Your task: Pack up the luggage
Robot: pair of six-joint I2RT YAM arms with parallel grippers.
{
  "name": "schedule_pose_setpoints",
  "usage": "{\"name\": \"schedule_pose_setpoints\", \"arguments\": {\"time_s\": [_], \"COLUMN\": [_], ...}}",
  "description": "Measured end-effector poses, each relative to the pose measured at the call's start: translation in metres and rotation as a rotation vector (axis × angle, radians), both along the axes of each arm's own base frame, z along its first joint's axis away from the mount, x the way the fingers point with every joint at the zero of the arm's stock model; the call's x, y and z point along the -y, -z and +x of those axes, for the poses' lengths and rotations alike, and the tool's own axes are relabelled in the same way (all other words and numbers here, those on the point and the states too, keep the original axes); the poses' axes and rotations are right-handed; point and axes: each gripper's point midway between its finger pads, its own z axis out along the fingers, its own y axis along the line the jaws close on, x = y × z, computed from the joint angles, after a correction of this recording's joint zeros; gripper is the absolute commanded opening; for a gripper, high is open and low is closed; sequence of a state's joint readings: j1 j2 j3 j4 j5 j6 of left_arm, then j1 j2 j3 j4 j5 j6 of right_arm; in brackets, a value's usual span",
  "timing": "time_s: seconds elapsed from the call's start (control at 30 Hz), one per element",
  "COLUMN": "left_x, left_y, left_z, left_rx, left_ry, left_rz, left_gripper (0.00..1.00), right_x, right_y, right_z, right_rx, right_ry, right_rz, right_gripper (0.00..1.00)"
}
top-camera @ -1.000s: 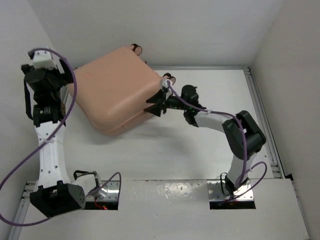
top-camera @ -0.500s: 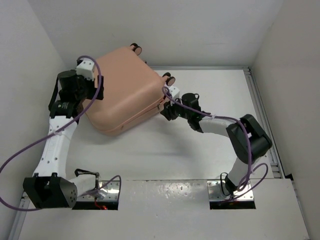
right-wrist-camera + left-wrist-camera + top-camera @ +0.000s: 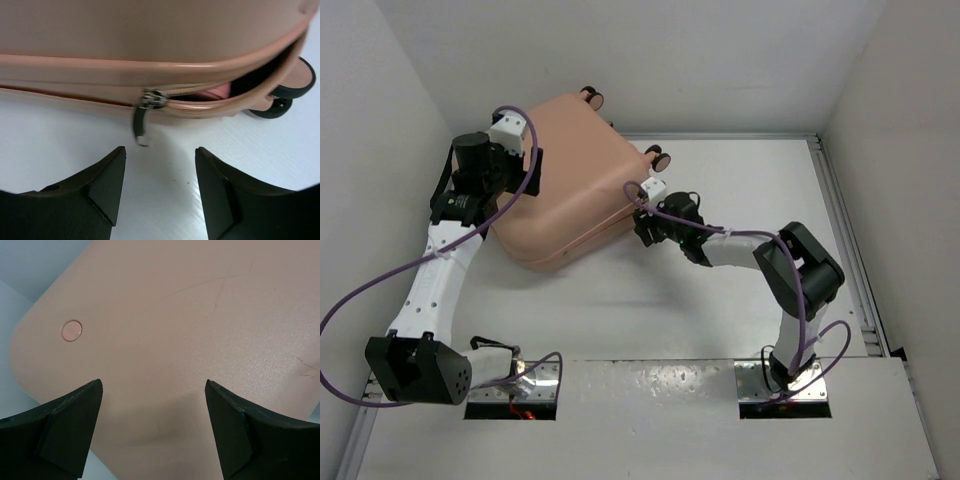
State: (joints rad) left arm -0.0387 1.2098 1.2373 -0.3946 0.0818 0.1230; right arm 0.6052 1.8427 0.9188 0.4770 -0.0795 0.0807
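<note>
At the far left of the white desk (image 3: 720, 300), a salmon-pink suitcase (image 3: 565, 180) lies flat with one broad shell facing up, one corner close to the back wall and its dark wheels (image 3: 660, 158) along the far right edge. The left fingers (image 3: 65, 430) are spread wide above the left part of the shell with nothing between them; whether they touch it cannot be told. A small round mark (image 3: 71, 330) sits in the shell just ahead of them. Along the suitcase's right edge the zip is shut for most of the seam, but the seam gapes near one wheel (image 3: 295, 82), where something pink shows inside. A metal zip pull (image 3: 141, 120) hangs down from the seam. The right fingers (image 3: 102, 192) stand apart and empty, low over the desk, just short of that pull.
</note>
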Motion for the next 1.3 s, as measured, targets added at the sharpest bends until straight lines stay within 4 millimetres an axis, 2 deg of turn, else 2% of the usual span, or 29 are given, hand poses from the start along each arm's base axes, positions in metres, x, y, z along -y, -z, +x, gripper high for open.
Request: {"name": "schedule_pose_setpoints", "arguments": {"time_s": [0.1,0.23,0.4,0.47,0.5,0.6,0.7,0.73,0.87,0.97,1.03,1.13,1.3], "left_x": [0.0,-0.002,-0.003,-0.004,-0.004,-0.006,-0.007,-0.007,-0.006,-0.004,-0.002,0.003,0.008], "left_y": [0.0,-0.003,-0.005,-0.005,-0.005,-0.005,-0.001,0.002,0.008,0.008,0.011,0.016,0.021], "left_z": [0.0,0.002,0.003,0.003,0.004,0.005,0.005,0.005,0.003,0.004,0.004,0.002,0.001], "left_rx": [0.002,0.012,0.022,0.024,0.026,0.031,0.025,0.02,0.006,0.007,0.005,-0.006,-0.018], "left_ry": [-0.005,-0.014,-0.025,-0.03,-0.032,-0.04,-0.046,-0.047,-0.04,-0.028,-0.019,0.001,0.018], "left_rz": [-0.002,-0.003,-0.004,-0.002,-0.002,0.001,0.004,0.004,0.007,0.009,0.013,0.015,0.014], "left_gripper": [0.9,0.91,0.91,0.91,0.91,0.91,0.91,0.91,0.91,0.91,0.91,0.91,0.91], "right_x": [-0.013,-0.024,-0.026,-0.022,-0.02,-0.015,-0.01,-0.009,0.001,0.007,0.009,0.016,0.02], "right_y": [0.0,-0.003,-0.014,-0.01,-0.007,0.003,0.001,0.0,-0.009,-0.039,-0.051,-0.044,-0.045], "right_z": [-0.01,-0.015,0.01,0.019,0.023,0.03,0.034,0.035,0.028,0.026,0.025,0.027,0.036], "right_rx": [0.023,0.077,0.199,0.234,0.244,0.264,0.286,0.291,0.294,0.309,0.286,0.223,0.153], "right_ry": [0.002,0.026,0.117,0.152,0.164,0.183,0.188,0.186,0.138,0.117,0.086,0.061,0.025], "right_rz": [-0.029,-0.08,-0.144,-0.195,-0.221,-0.28,-0.301,-0.306,-0.278,-0.207,-0.153,-0.107,-0.031], "right_gripper": [0.58,0.53,0.46,0.41,0.3,0.17,0.07,0.01,0.0,0.0,0.0,0.0,0.0]}}
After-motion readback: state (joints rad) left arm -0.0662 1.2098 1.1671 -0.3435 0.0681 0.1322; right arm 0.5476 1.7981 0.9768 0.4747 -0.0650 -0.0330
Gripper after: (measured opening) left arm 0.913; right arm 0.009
